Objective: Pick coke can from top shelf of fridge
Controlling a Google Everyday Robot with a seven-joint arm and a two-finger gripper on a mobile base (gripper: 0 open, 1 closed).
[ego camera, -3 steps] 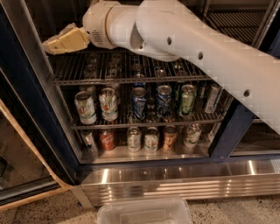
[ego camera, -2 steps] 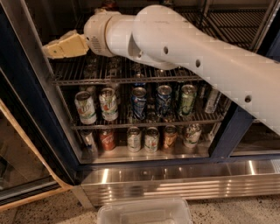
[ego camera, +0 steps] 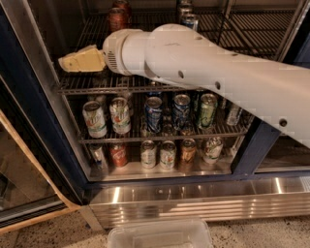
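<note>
The coke can [ego camera: 117, 18], red with a silver rim, stands at the back left of the top shelf [ego camera: 242, 29] of the fridge [ego camera: 251, 147]; a second red can [ego camera: 122, 5] shows behind it. My gripper [ego camera: 77, 60], tan, on the end of the white arm [ego camera: 203, 68], hovers just above the shelf's front left rail, in front of and left of the coke can, apart from it. A slim blue-and-silver can [ego camera: 189, 20] stands further right on the same shelf.
Two lower racks hold rows of green-and-white, blue and other cans [ego camera: 154, 114]. The open glass door [ego camera: 24, 184] stands at the left. A clear plastic bin [ego camera: 160, 235] lies on the floor in front of the ribbed steel base panel [ego camera: 193, 198].
The arm and gripper have dropped lower and slightly right, toward the top shelf's front rail. This uncovers the red cans at the back of the shelf.
</note>
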